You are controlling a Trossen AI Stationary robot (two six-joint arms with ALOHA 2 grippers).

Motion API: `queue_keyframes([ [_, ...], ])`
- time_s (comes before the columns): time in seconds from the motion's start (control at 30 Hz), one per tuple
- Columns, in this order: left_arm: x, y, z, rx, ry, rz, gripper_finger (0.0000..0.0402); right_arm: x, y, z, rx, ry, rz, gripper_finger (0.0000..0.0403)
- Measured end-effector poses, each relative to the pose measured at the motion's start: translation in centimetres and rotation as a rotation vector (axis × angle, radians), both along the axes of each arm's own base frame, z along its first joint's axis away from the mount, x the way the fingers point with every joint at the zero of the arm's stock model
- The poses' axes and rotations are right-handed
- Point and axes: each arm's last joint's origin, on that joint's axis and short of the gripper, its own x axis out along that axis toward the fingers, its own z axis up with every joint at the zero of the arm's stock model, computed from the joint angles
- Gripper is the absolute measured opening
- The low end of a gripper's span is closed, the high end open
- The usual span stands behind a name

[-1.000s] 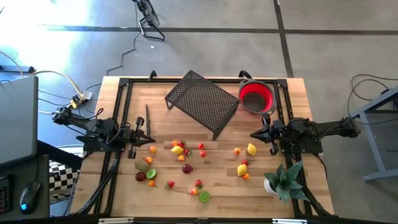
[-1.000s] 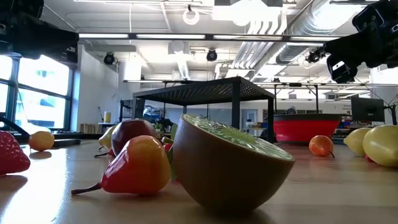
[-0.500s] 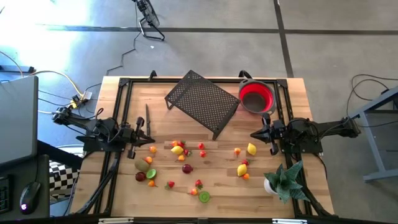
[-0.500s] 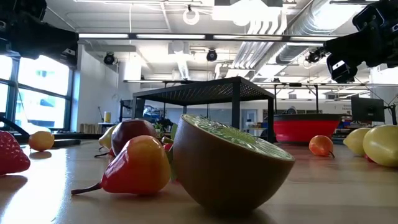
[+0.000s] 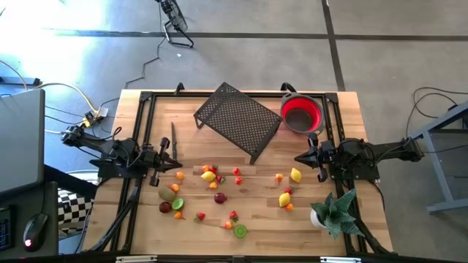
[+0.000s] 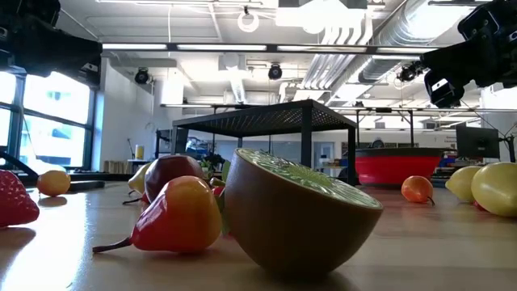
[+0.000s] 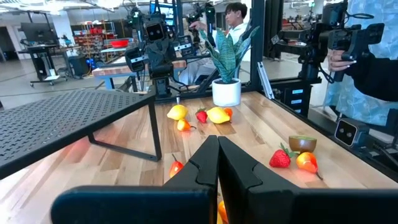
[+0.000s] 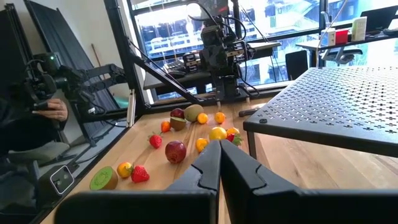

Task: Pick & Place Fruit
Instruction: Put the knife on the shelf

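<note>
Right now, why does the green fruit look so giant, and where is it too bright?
Low view: the cut green fruit sits right against the camera, so it looks huge. Right wrist view: the windows behind glare brightly. High view: a pale sunlit patch washes out the floor at upper left.

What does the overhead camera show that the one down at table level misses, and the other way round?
Only the high view shows the whole table, both arms waiting at its sides with the left gripper and right gripper shut, and the potted plant.

Only the low view shows the room's ceiling lights and pipes behind, and the cut green fruit up close.

Both show the scattered fruit, the black mesh rack and the red bowl.
</note>
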Motion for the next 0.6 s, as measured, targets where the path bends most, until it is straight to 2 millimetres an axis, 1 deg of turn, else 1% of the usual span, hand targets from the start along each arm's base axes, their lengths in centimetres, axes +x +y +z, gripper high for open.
queue_keyframes([
  [0.3, 0.0, 0.0, 0.0, 0.002, -0.001, 0.0, 0.0, 0.0, -0.01, 0.01, -0.033, -0.004, -0.003, 0.0003],
  [0.5, 0.0, 0.0, 0.0, -0.085, 0.014, -0.004, 0.0, 0.0, -0.01, 0.0, -0.033, -0.003, -0.003, 0.0003],
  [0.6, 0.0, 0.0, 0.0, -0.093, 0.015, -0.004, 0.0, 0.0, -0.01, 0.01, -0.033, -0.004, -0.003, 0.0003],
])
